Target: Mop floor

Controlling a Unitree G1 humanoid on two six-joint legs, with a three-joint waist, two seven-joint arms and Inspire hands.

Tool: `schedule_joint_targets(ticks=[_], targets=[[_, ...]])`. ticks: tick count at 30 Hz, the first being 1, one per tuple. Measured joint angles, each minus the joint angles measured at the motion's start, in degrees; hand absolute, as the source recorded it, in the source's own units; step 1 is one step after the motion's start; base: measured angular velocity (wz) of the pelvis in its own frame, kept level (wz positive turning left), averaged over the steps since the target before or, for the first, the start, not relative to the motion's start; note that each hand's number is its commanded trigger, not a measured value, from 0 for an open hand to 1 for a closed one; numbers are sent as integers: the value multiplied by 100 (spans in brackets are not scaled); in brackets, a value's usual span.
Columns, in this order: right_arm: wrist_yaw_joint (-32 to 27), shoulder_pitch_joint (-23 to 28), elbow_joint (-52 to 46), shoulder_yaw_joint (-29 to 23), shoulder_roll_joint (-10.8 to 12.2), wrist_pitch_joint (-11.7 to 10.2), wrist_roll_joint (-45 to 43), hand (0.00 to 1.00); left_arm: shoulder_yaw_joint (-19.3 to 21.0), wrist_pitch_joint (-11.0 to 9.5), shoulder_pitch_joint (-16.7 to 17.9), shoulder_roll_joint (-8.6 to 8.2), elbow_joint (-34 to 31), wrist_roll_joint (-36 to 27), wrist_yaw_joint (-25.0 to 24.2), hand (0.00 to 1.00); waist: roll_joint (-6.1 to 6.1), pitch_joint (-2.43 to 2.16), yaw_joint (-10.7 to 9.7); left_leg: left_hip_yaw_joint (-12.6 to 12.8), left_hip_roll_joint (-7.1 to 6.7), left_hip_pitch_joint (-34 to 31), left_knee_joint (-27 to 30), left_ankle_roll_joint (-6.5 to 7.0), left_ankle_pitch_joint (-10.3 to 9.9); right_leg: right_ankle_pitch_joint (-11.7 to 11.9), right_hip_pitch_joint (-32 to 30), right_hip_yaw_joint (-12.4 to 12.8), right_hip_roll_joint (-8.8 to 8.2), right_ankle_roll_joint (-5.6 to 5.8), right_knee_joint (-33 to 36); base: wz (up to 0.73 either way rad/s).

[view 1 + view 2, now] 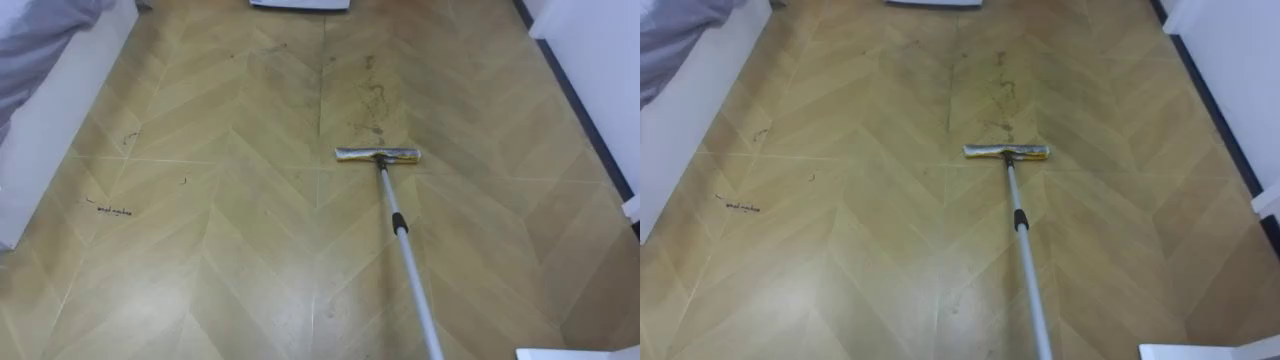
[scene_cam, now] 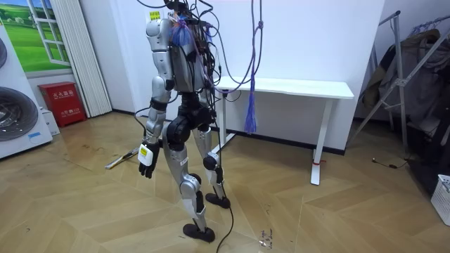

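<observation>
Mop head lies flat just before dark smudges.

A home-style test room, folks: herringbone wood floor underfoot, washing machine at the room view's left edge, white desk centre, clothes rack upper right.

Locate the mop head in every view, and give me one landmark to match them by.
Left eye view: mop head, right of centre.
Right eye view: mop head, just right of centre.
Room view: mop head, on the floor left of the robot's legs.
Landmark: its pole.
</observation>
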Motion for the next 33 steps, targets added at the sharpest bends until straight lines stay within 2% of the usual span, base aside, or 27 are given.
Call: schedule_joint_targets(ticks=[14, 19, 23, 26, 28, 29, 30, 33], targets=[[49, -7, 42, -56, -4, -8, 1, 100, 3, -1, 2, -1, 2, 6, 20, 0, 27, -7, 12, -7, 0, -4, 3, 0, 0, 0, -8, -12, 0, 0, 2, 0], [42, -11, 58, -67, -8, -32, -38, 100, 2, 1, 6, -1, 1, 13, 30, 0, 43, -58, 1, -6, 0, -106, 13, 0, 0, 2, -100, -10, 0, -3, 11, 0], [34, -14, 58, -69, -7, -48, -57, 100, 3, 2, 2, -1, 0, 17, 28, 0, 54, -57, -5, -5, 0, -132, 15, 0, 0, 2, -121, -16, -1, -2, 10, 0], [31, -31, 56, -67, -7, -79, -36, 100, -6, 4, -58, 11, 0, 9, 20, 0, 61, -78, -26, -15, 0, -311, 71, 0, 0, 6, -282, -33, -5, -9, 26, 0], [27, -111, 99, -67, -19, -78, -56, 100, -55, 48, -100, 23, 10, 9, -31, 0, 90, -66, -84, -35, 1, -463, 152, 0, 0, 7, -434, -44, -13, -10, 110, 0], [28, -132, 115, -67, -22, -75, -64, 100, -59, 53, -100, 26, 10, 9, -35, 0, 101, -74, -115, -41, 1, -498, 155, 0, 0, 7, -463, -51, -13, -10, 111, 0], [28, -170, 122, -67, -26, -75, -78, 100, -58, 60, -105, 27, 14, 8, -53, 0, 125, -54, -158, -48, 0, -516, 159, 1, 1, 7, -493, -63, -16, -11, 113, 0], [35, -173, 123, -53, -56, -97, 53, 100, -58, 72, -181, 33, 81, 7, -121, 0, 157, -48, -169, -54, 0, -652, 229, 1, 1, 7, -626, -196, -40, -12, 157, 1]])
